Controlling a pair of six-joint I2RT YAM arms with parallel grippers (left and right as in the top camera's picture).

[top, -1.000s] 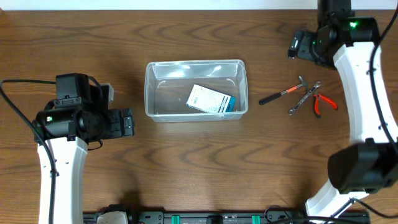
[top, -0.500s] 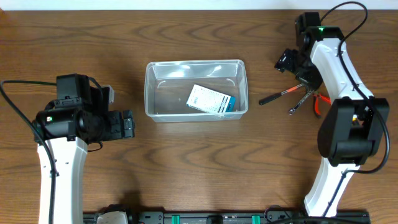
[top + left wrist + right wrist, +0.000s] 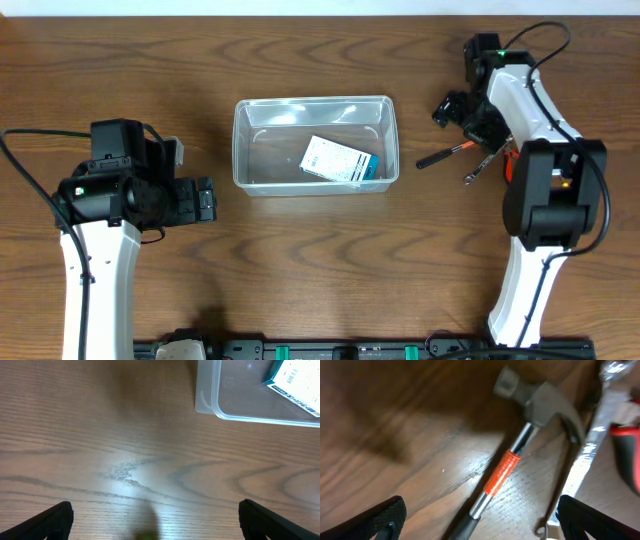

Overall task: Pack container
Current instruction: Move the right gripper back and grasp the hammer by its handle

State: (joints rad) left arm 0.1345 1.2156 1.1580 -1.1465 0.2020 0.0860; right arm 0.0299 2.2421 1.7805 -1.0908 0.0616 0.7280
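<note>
Right wrist view: the right gripper point(image 3: 482, 527) hangs with its 2 jaws spread wide, holding nothing. A hammer point(image 3: 520, 450) with an orange band on its handle lies on the table point(image 3: 395, 435), its handle running between the jaws and its head ahead of them. A wrench point(image 3: 587, 452) and red-handled pliers point(image 3: 627, 440) lie toward the right-hand jaw. Left wrist view: the left gripper point(image 3: 160, 525) stands wide and empty too. The container point(image 3: 207, 405), holding 1 white-and-teal box point(image 3: 295, 382), sits ahead of its jaws, toward the right-hand one.

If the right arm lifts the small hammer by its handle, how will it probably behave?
The hammer looks stiff, so it should not bend. Its metal head is bulky against the thin shaft, so it will probably tip head-down if gripped far from it. The shiny shaft may slip.
</note>
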